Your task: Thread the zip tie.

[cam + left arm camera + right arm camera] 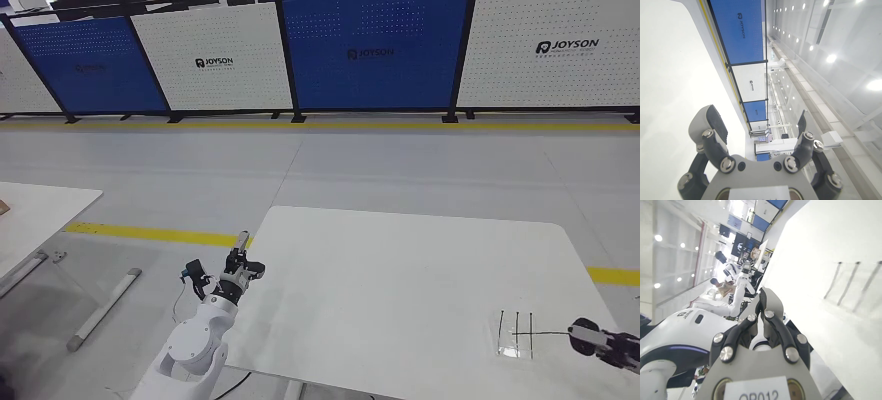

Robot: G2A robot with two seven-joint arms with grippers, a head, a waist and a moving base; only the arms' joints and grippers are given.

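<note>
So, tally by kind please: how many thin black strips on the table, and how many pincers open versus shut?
Parallel black strips: 3
Left pincer, open: 1
Right pincer, shut: 1
Total: 5

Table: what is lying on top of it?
Three zip ties side by side near a corner of the table, the thin dark line that seems to cross them is a zip tie held above the table in the right pincer. The pincer covers that line's end.
</note>
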